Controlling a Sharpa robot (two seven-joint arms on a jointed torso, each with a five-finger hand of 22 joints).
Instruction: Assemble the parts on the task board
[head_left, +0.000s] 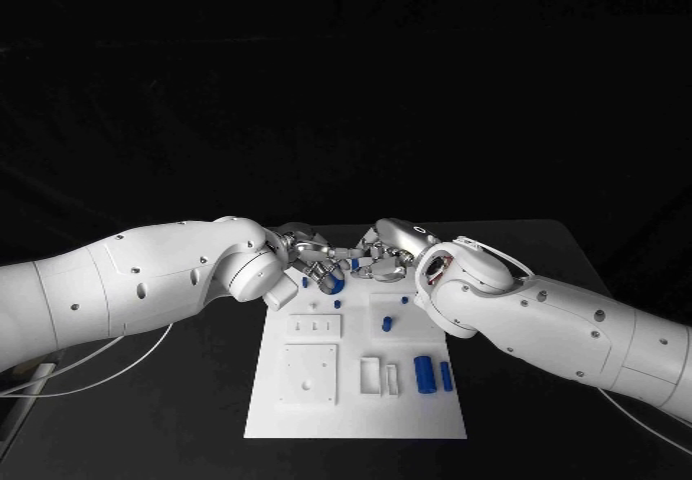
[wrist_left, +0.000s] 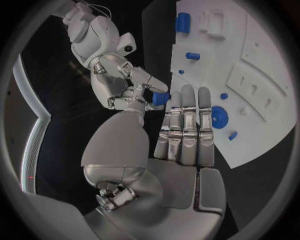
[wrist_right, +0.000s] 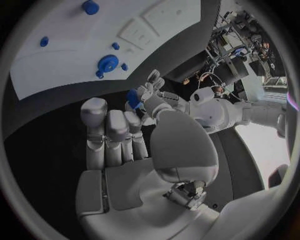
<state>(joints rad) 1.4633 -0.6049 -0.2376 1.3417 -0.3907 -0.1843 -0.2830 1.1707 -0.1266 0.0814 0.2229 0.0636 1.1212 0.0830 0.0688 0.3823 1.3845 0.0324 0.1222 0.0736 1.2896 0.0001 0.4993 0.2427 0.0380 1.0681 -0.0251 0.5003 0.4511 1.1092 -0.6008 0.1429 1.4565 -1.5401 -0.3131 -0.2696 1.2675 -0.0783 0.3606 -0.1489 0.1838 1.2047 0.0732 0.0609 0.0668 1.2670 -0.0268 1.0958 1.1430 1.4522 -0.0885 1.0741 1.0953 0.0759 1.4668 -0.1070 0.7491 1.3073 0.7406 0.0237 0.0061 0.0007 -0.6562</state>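
Both hands meet over the far edge of the white board.

From the head view we see the left hand (head_left: 306, 252) and right hand (head_left: 378, 254) close together above the far edge of the board (head_left: 358, 415), with blue parts (head_left: 424, 372) lying near the board's right edge; grips are unclear here. The left wrist view shows us the left hand's fingers (wrist_left: 185, 125) straight and side by side, holding nothing, and the right hand (wrist_left: 128, 87) pinching a small blue piece (wrist_left: 160, 98); a blue gear (wrist_left: 219, 117) lies on the board near its far edge. The right wrist view shows us that piece (wrist_right: 133, 97) against the left hand's fingertips (wrist_right: 150, 86).
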